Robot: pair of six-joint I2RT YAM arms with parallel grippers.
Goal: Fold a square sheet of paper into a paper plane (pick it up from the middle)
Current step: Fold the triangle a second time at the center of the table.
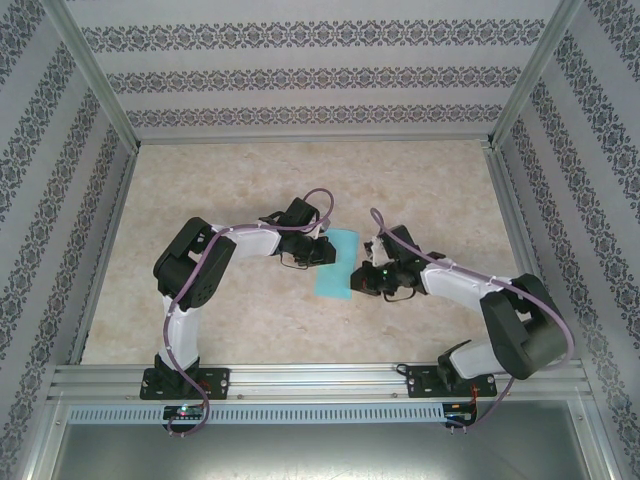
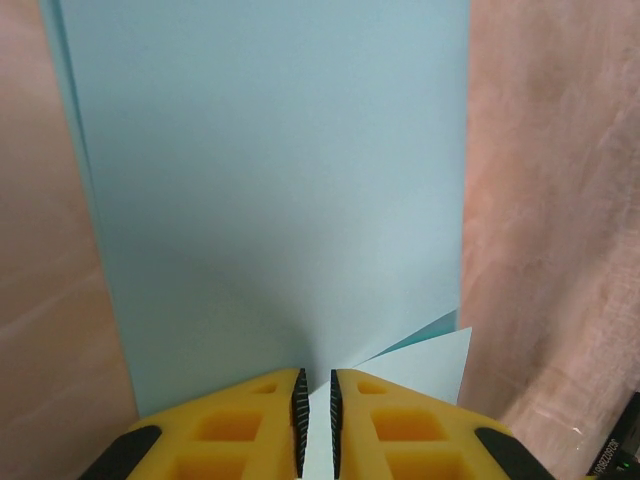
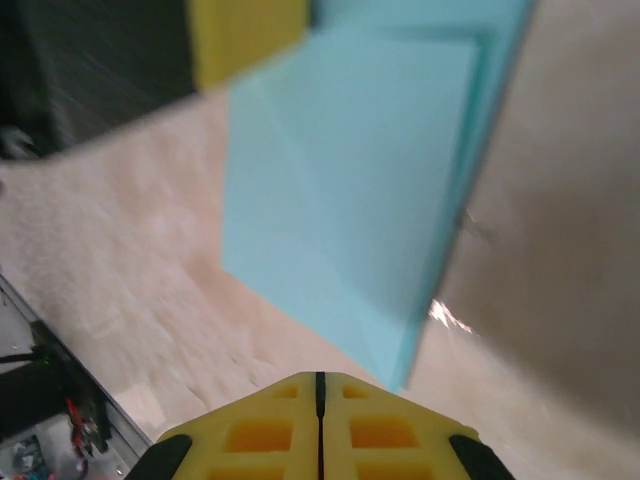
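**Left gripper (image 2: 318, 425) stands part open over the folded sheet; right gripper (image 3: 320, 382) moves, closed, near its corner**

Ribbed black pads (image 2: 299, 420) on the left gripper's yellow fingers sit closest in the left wrist view. They stand almost together, with a thin strip of the light-cyan sheet of paper (image 2: 280, 190) visible between them, so this gripper is part open and nips nothing. Just right of the pads a small flap (image 2: 435, 352) lifts off the layer beneath, showing that the sheet is already doubled over. Beyond the fingertips the paper runs away as a long, smooth panel, with the mottled table (image 2: 560, 200) on either side.

In the right wrist view the right gripper's fingers are pressed tight together and hold nothing. The sheet's lower corner hangs just beside their tips. The paper slants up and away, its stacked edges visible, towards a yellow finger of the left gripper at the far end.

From above, the sheet lies mid-table between the two grippers. The left gripper probably serves as an anchor. The right tips are likely closed to form a blunt tool for pushing or creasing the next fold.
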